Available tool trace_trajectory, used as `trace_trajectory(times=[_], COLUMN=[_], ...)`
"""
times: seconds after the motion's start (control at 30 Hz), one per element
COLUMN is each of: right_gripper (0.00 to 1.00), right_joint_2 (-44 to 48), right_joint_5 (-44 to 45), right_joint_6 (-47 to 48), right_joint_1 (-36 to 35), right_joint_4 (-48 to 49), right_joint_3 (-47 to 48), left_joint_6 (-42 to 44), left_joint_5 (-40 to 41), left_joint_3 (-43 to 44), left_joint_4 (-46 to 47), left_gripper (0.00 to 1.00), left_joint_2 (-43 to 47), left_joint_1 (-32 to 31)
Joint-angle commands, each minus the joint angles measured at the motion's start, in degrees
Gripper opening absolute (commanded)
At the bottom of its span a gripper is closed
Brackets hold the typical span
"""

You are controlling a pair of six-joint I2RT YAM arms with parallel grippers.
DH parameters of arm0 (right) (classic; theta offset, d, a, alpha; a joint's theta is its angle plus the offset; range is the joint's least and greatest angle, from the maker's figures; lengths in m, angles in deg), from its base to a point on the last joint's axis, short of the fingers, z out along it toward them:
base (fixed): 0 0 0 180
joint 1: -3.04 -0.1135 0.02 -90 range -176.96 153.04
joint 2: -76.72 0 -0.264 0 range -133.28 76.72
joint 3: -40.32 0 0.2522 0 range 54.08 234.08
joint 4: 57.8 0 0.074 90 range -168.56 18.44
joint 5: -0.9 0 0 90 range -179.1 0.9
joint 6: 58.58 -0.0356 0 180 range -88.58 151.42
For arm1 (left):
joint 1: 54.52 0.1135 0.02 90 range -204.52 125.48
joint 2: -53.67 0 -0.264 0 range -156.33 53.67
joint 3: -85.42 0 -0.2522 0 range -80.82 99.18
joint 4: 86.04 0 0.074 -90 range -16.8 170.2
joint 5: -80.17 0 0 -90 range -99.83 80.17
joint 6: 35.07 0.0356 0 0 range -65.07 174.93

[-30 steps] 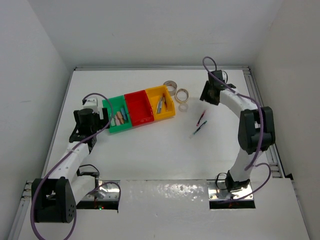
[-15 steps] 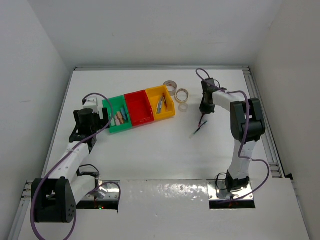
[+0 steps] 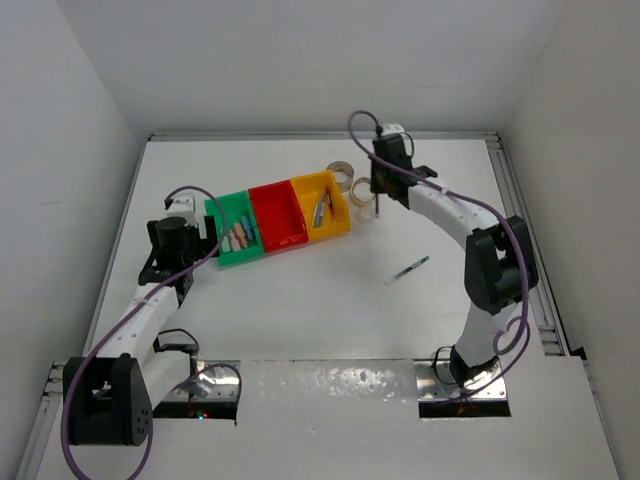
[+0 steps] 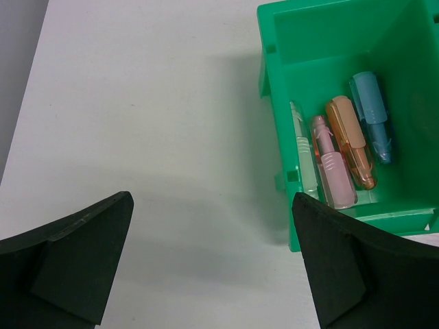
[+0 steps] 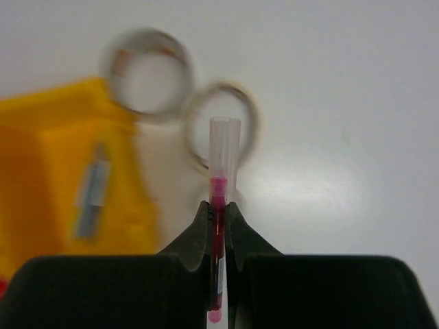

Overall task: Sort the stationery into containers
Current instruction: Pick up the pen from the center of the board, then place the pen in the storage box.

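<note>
My right gripper [image 5: 218, 212] is shut on a thin pen with a red core [image 5: 223, 164], which stands up between the fingers. In the top view this gripper [image 3: 379, 196] hangs over two tan tape rings [image 3: 343, 175], [image 3: 364, 189], just right of the yellow bin [image 3: 322, 205]. The rings [image 5: 147, 72], [image 5: 223, 123] and yellow bin [image 5: 41, 151] show blurred below the pen. A blue-accent pen [image 3: 408, 268] lies on the table. My left gripper [image 4: 212, 219] is open and empty beside the green bin [image 4: 274, 103], which holds pastel markers [image 4: 343, 151].
The red bin [image 3: 278, 215] sits between the green bin [image 3: 235, 232] and the yellow one. The yellow bin holds a grey pen [image 5: 92, 199]. White walls close in the table at left, back and right.
My right gripper has taken the red pen off the table and carried it left and back, over the tape rings. The blue pen has shifted a little right. The left arm is still.
</note>
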Motion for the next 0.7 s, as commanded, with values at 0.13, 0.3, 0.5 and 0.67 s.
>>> trace_trajectory(times=[0.13,0.3,0.5,0.67], right_gripper=[0.00,0.00,0.00,0.31], right_joint_2=[-6.7,-18.0,-22.9,-22.8], right_joint_5=[-7.3,-10.4,-10.4,-10.9], right_joint_6=[4.6,4.4,4.7,5.7], right_joint_1=[-9.8,-12.0,-12.7,-13.1], right_joint_4=[5.8,2.0,0.7,-0.6], right_joint_3=[17.2,28.7,31.0,30.1], left_joint_6=[-0.8,-0.7,-0.7,-0.7], left_joint_5=[-0.3,-0.1,-0.2,-0.3], left_joint_3=[0.0,-0.3,-0.5,-0.7], left_joint_4=[2.1,1.9,2.1,2.3], left_gripper=[1.00,1.00,1.00,1.00], left_joint_2=[0.8,1.2,1.5,1.4], left_joint_1=[0.9,1.0,1.0,1.0])
